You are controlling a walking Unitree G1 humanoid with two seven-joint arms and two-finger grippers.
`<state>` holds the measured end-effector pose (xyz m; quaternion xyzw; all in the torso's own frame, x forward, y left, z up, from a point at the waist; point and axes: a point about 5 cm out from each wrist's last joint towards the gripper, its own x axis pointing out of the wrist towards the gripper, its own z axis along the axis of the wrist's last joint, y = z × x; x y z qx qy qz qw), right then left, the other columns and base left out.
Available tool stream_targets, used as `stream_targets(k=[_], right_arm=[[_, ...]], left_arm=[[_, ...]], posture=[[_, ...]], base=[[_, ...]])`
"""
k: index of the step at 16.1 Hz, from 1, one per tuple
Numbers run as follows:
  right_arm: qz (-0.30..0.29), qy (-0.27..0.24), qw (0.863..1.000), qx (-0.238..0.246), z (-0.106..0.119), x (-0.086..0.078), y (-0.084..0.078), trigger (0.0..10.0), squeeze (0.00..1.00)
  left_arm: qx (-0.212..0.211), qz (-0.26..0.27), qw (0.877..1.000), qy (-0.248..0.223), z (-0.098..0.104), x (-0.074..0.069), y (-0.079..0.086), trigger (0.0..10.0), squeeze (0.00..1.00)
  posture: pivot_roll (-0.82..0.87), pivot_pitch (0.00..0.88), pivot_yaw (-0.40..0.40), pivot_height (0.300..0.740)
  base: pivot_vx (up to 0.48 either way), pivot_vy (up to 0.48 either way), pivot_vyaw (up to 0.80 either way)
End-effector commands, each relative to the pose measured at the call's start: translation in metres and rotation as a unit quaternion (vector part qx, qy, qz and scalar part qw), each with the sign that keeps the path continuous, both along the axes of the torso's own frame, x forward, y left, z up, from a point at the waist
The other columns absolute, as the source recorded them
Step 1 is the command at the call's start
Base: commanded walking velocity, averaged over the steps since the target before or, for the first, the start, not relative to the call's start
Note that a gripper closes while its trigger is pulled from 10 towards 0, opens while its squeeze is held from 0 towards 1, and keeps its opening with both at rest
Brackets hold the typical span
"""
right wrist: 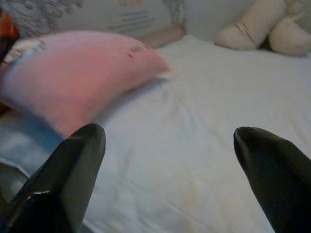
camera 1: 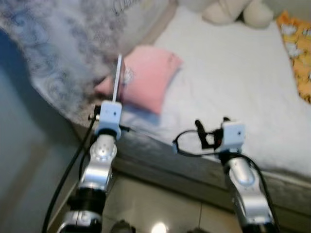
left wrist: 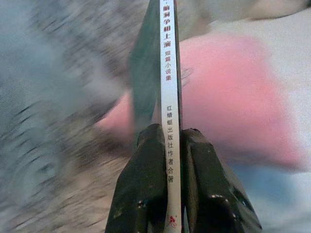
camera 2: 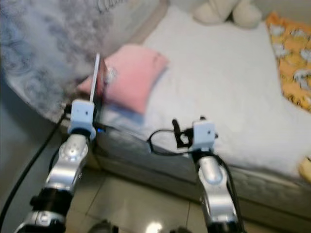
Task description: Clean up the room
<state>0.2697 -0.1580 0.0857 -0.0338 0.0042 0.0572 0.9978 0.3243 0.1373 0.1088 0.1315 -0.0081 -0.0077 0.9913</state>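
Two grippers reach toward the bed (camera 1: 233, 82). My left gripper (left wrist: 167, 160) is clamped on a thin book (left wrist: 167, 73) (spine facing me), held over the bed's edge beside the pink pillow (camera 1: 148, 77). My right gripper (right wrist: 170, 160) hovers spread over the sheet. I judge I'm mid-carry; next I need a spot for the book.

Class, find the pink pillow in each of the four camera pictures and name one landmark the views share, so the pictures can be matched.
Left eye view: pink pillow lies on the bed, upper centre-left, behind the book.
Right eye view: pillow upper left of centre.
Left wrist view: pillow blurred, behind the book that the left hand grips.
Right wrist view: pillow beyond the open right hand.
Shared landmark: the white bedsheet.
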Motion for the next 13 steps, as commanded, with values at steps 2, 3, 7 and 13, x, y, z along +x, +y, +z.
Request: stream_targets(k=[2, 3, 7, 13], right_arm=[[-0.009, -0.011, 1.0, -0.004, 0.001, -0.003, 0.0, 10.0, 0.0], [-0.012, -0.013, 1.0, -0.009, 0.0, -0.004, 0.001, 10.0, 0.0], [-0.021, -0.019, 1.0, -0.006, -0.001, -0.002, 0.001, 10.0, 0.0], [-0.007, -0.021, 1.0, -0.008, -0.002, 0.0, 0.005, 10.0, 0.0]], left_arm=[[-0.009, -0.089, 0.995, -0.052, 0.023, 0.001, -0.025, 10.0, 0.0], [0.002, -0.123, 0.99, -0.075, 0.03, 0.0, -0.031, 10.0, 0.0], [-0.023, -0.121, 0.99, -0.073, 0.032, 0.005, -0.03, 10.0, 0.0], [-0.042, -0.116, 0.99, -0.074, 0.039, 0.014, -0.033, 10.0, 0.0]], posture=[[-0.06, 0.0, 0.052, 0.74], [-0.06, 0.0, 0.061, 0.74], [-0.07, 0.0, 0.067, 0.74], [-0.06, 0.0, 0.057, 0.74]], base=[[0.0, 0.0, 0.0], [0.0, 0.0, 0.0], [0.0, 0.0, -0.58], [0.48, 0.0, 0.0]])
